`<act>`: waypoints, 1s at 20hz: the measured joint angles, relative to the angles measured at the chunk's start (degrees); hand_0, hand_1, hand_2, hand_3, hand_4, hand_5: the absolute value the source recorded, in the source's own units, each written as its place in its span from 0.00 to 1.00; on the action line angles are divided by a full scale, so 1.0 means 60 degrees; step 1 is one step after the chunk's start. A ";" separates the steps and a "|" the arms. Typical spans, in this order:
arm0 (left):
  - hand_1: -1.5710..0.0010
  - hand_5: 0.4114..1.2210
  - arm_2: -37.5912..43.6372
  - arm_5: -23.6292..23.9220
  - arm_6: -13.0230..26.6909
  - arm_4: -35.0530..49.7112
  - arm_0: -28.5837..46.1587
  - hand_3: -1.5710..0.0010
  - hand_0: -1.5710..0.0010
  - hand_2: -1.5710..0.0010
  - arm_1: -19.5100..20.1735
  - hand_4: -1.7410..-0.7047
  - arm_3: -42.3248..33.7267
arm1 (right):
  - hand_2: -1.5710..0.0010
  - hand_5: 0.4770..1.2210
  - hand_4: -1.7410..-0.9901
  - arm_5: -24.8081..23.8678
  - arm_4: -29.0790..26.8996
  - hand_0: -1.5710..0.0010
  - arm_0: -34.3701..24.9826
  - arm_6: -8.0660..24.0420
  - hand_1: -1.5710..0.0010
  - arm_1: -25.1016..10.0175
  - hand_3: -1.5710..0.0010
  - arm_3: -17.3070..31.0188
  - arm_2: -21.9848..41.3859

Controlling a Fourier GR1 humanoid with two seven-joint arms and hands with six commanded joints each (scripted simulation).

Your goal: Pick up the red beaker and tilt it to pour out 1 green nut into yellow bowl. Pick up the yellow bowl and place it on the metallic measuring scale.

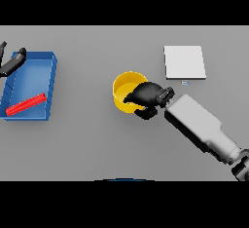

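The yellow bowl [127, 91] sits mid-table, left of the flat, pale metallic measuring scale [184, 62]. The right hand [146, 95] curls over its near-right rim, seemingly pinching the wall. It looks rigid, smooth and light; a rim grip should do, though it may slip. The left hand [12, 62] rests at the blue tray [48, 83], its fingers unclear.

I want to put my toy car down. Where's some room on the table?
Bare table lies between the blue tray and the yellow bowl, and along the near edge. It's crowded where the right robot hand grips the bowl, near the scale.
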 measured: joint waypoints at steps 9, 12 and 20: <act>1.00 0.35 -0.0028 0.0023 -0.0022 -0.0093 -0.0048 1.00 1.00 1.00 0.0040 0.99 0.0029 | 0.19 0.96 0.06 -0.0360 -0.0047 0.07 -0.0066 -0.0356 0.07 -0.0124 0.22 -0.0036 0.0097; 1.00 0.35 -0.0044 -0.0045 0.0084 -0.0115 -0.0162 1.00 1.00 1.00 0.0007 0.99 0.0154 | 0.16 0.98 0.03 -0.0418 -0.0182 0.04 0.0012 -0.0328 0.04 -0.0186 0.18 -0.0147 -0.0021; 1.00 0.35 -0.0044 -0.0133 0.0098 -0.0072 -0.0066 1.00 1.00 1.00 0.0112 0.98 0.0038 | 0.09 1.00 0.00 0.0329 -0.0861 0.01 0.0042 0.0096 0.01 -0.0871 0.22 -0.1451 -0.0818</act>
